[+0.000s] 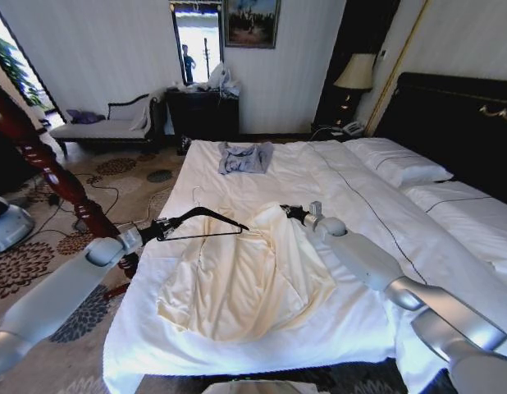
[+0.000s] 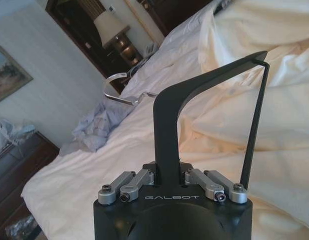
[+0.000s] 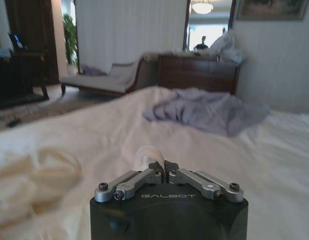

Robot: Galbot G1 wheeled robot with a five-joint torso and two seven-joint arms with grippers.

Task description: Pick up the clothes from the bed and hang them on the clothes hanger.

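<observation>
"galbot" on left gripper [image 2: 167, 175] — hanger-clamped

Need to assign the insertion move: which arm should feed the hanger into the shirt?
Left, probably. The left gripper is shut on the clothes hanger, held right by the cream shirt. The right gripper pinches the shirt's edge.

"GALBOT" on each hand (both wrists).

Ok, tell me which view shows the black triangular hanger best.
Head view: the whole black triangular hanger shows, held by the left tool above the cream shirt. Left wrist view shows it close, partly cropped.
</observation>
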